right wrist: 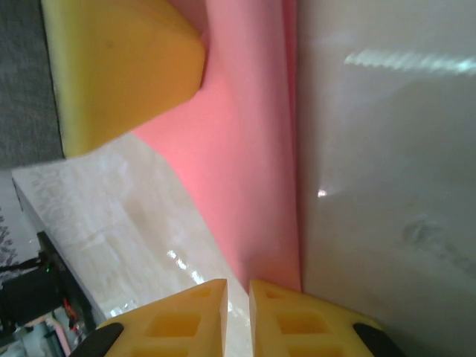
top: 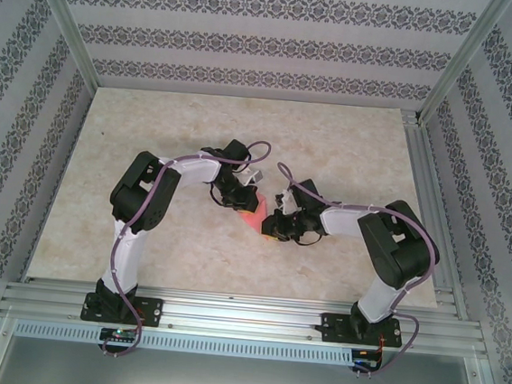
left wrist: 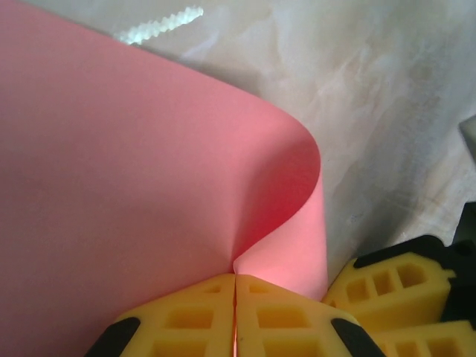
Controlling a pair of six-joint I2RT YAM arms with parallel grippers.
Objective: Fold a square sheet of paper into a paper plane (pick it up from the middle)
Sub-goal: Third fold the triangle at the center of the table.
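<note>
The square sheet of paper [top: 253, 208] is pink-red and lies bent between the two grippers at the table's middle. My left gripper [top: 240, 198] is shut on it. In the left wrist view the yellow fingertips meet at the gripper [left wrist: 236, 281] and pinch the paper [left wrist: 111, 186], which curls over into a rounded fold. My right gripper [top: 274, 219] sits just right of the paper. Its jaws [right wrist: 238, 290] stand a narrow gap apart with the table showing between them. The paper [right wrist: 245, 149] runs down to the right fingertip. The right gripper's fingers [left wrist: 394, 286] touch the paper's edge.
The beige marbled table [top: 350, 156] has free room all round the arms. Aluminium rails [top: 244, 316] run along the near edge and the right side. Patterned walls [top: 252, 42] close in the back and sides. The left gripper's yellow finger [right wrist: 119, 67] shows close by in the right wrist view.
</note>
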